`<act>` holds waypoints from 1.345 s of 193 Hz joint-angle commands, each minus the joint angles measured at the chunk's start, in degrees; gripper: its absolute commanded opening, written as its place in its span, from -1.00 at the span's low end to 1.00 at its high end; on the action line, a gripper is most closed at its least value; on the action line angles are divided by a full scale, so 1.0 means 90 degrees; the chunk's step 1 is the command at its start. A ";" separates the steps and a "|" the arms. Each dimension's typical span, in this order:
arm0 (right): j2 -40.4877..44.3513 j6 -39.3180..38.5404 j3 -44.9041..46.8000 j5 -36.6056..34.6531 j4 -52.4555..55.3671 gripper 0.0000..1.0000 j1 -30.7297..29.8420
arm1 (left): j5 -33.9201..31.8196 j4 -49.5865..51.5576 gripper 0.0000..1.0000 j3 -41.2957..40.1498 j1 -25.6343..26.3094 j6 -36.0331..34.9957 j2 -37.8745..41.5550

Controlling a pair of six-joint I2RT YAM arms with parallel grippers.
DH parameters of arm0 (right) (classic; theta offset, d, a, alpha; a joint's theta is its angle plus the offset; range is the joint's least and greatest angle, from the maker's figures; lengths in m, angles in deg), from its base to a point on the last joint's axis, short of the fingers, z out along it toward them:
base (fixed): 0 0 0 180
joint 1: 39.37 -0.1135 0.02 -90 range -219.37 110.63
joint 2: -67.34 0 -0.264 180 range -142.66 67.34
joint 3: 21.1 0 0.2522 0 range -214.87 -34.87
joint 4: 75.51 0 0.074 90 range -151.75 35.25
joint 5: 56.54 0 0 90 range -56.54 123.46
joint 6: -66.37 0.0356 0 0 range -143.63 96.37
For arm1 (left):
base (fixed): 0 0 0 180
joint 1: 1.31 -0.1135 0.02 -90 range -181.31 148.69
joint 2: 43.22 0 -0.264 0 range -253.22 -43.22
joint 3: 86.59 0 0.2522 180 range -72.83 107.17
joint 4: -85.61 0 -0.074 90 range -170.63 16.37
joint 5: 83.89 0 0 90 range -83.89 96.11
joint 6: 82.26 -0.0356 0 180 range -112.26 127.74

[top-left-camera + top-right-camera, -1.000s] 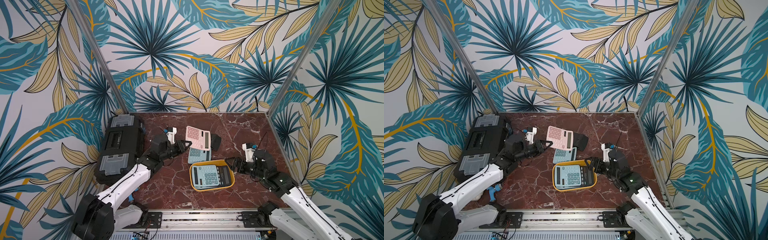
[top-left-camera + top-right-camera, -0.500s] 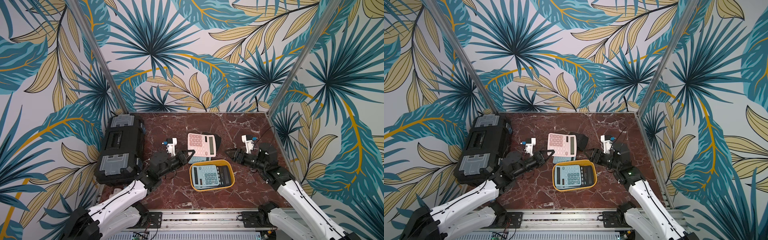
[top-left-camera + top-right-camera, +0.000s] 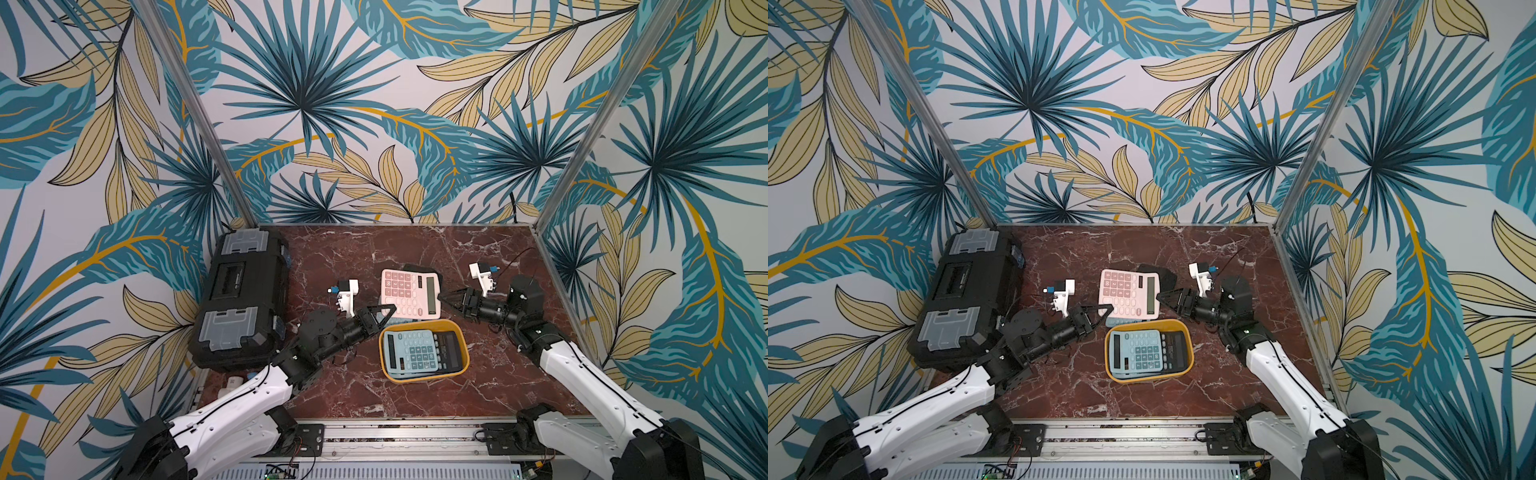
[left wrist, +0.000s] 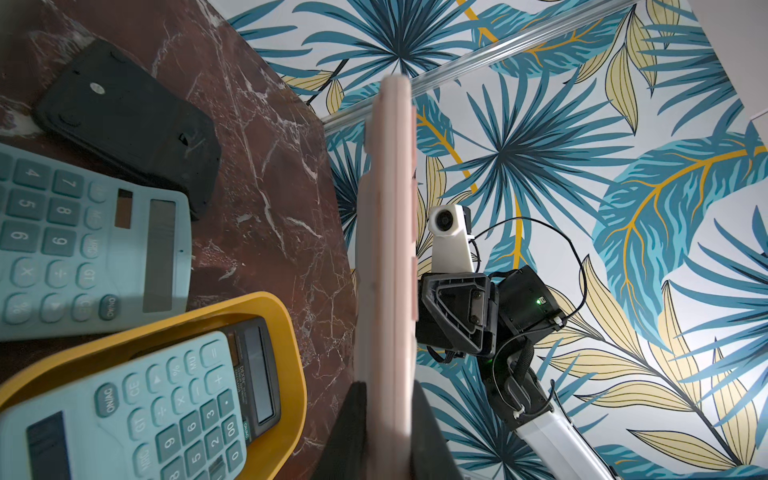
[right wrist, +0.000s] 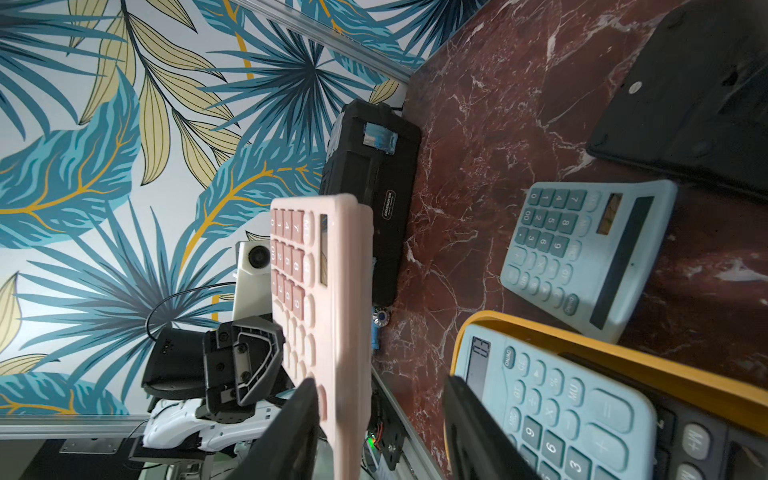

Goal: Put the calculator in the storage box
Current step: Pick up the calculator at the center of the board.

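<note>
A pink calculator [image 3: 409,293] [image 3: 1128,294] hangs level above the table. My left gripper [image 3: 388,311] [image 4: 386,390] is shut on its left edge. My right gripper [image 3: 446,297] [image 5: 380,382] is open around its right edge: one finger touches the keypad face, and the other stands apart from the back. The yellow storage box [image 3: 457,328] [image 4: 286,332] lies just in front and holds a blue calculator [image 3: 411,353] and a black calculator [image 3: 451,351]. Under the pink calculator [image 5: 332,291], another blue calculator [image 4: 83,241] [image 5: 582,257] lies on the marble.
A large black toolbox [image 3: 243,307] stands along the left wall. A black calculator [image 4: 124,120] [image 5: 685,104] lies face down behind the others. Patterned walls enclose the marble table [image 3: 357,399] on three sides, and a metal rail runs along the front.
The left gripper has carried the pink calculator slightly forward. The right gripper swung from beside the storage box to the calculator's right edge, and its jaws have narrowed.
</note>
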 commanded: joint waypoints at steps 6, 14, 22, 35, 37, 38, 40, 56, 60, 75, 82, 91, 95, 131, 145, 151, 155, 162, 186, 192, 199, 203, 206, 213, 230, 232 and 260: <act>-0.0089 0.0201 -0.0087 0.0374 -0.0550 -0.04 0.0017 | 0.0035 -0.0491 -1.00 -0.0019 0.0043 0.0037 -0.0039; -0.0110 0.0201 -0.0098 0.0377 -0.0546 -0.10 0.0017 | 0.0072 -0.0516 -1.00 -0.0028 0.0043 0.0055 -0.0075; -0.0134 0.0192 -0.0100 0.0366 -0.0529 -0.14 0.0024 | 0.0094 -0.0549 -1.00 -0.0038 0.0045 0.0070 -0.0108; -0.0175 0.0176 -0.0103 0.0378 -0.0546 -0.21 0.0017 | 0.0097 -0.0600 -1.00 -0.0067 0.0052 0.0101 -0.0135; -0.0179 0.0176 -0.0102 0.0376 -0.0546 -0.22 0.0017 | 0.0108 -0.0605 -1.00 -0.0072 0.0048 0.0105 -0.0140; -0.0176 0.0179 -0.0101 0.0380 -0.0546 -0.22 0.0017 | 0.0106 -0.0611 -1.00 -0.0080 0.0045 0.0105 -0.0143; -0.0181 0.0174 -0.0104 0.0379 -0.0546 -0.22 0.0017 | 0.0112 -0.0618 -1.00 -0.0085 0.0043 0.0111 -0.0152; -0.0215 0.0181 -0.0107 0.0365 -0.0560 -0.31 0.0016 | 0.0109 -0.0672 -1.00 -0.0125 0.0062 0.0144 -0.0156; -0.0222 0.0179 -0.0108 0.0365 -0.0570 -0.32 0.0017 | 0.0113 -0.0679 -1.00 -0.0126 0.0059 0.0142 -0.0155; -0.0259 0.0168 -0.0109 0.0366 -0.0588 -0.34 0.0017 | 0.0124 -0.0683 -1.00 -0.0126 0.0055 0.0145 -0.0166; -0.0267 0.0180 -0.0107 0.0359 -0.0594 -0.37 0.0018 | 0.0120 -0.0683 -1.00 -0.0126 0.0069 0.0140 -0.0166; -0.0291 0.0185 -0.0108 0.0357 -0.0610 -0.40 0.0017 | 0.0131 -0.0680 -1.00 -0.0117 0.0068 0.0144 -0.0174; -0.0310 0.0188 -0.0107 0.0358 -0.0601 -0.40 0.0017 | 0.0142 -0.0678 -1.00 -0.0108 0.0066 0.0145 -0.0174; -0.0378 0.0191 -0.0114 0.0409 -0.0608 -0.49 0.0022 | 0.0143 -0.0703 -1.00 -0.0114 0.0157 0.0133 -0.0245; -0.0345 0.0196 -0.0116 0.0406 -0.0603 -0.60 0.0017 | 0.0124 -0.0720 -1.00 -0.0129 0.0163 0.0145 -0.0278; -0.0321 0.0192 -0.0114 0.0405 -0.0587 -0.67 0.0017 | 0.0122 -0.0713 -1.00 -0.0133 0.0162 0.0142 -0.0287; -0.0305 0.0192 -0.0118 0.0399 -0.0563 -0.71 0.0017 | 0.0123 -0.0701 -1.00 -0.0127 0.0168 0.0142 -0.0289; -0.0282 0.0165 -0.0128 0.0388 -0.0511 -0.76 0.0018 | 0.0117 -0.0681 -0.94 -0.0120 0.0163 0.0134 -0.0294; -0.0175 -0.0006 -0.0171 0.0330 -0.0196 -0.91 0.0017 | 0.0060 -0.0571 -0.60 -0.0116 0.0160 0.0068 -0.0261; -0.0138 -0.0050 -0.0176 0.0318 -0.0110 -0.95 0.0022 | 0.0024 -0.0527 -0.51 -0.0116 0.0163 0.0062 -0.0240; -0.0115 -0.0114 -0.0187 0.0285 -0.0001 -0.98 0.0017 | 0.0015 -0.0511 -0.42 -0.0116 0.0176 0.0067 -0.0229; -0.0092 -0.0133 -0.0196 0.0271 0.0055 -1.00 0.0017 | 0.0007 -0.0493 -0.35 -0.0121 0.0165 0.0058 -0.0224; -0.0086 -0.0152 -0.0195 0.0268 0.0096 -1.00 0.0017 | 0.0007 -0.0477 -0.29 -0.0121 0.0161 0.0041 -0.0223; -0.0058 -0.0207 -0.0214 0.0265 0.0197 -1.00 0.0017 | -0.0022 -0.0412 -0.15 -0.0116 0.0165 0.0028 -0.0197; 0.0021 -0.0373 -0.0271 0.0237 0.0517 -1.00 0.0017 | -0.0120 -0.0146 0.22 -0.0102 0.0170 -0.0053 -0.0078; 0.0034 -0.0396 -0.0281 0.0223 0.0584 -1.00 0.0017 | -0.0130 -0.0101 0.25 -0.0098 0.0175 -0.0058 -0.0060; 0.0211 -0.0941 -0.0426 0.0085 0.1489 -1.00 0.0036 | -0.0444 0.0743 0.65 -0.0008 0.0168 -0.0340 0.0323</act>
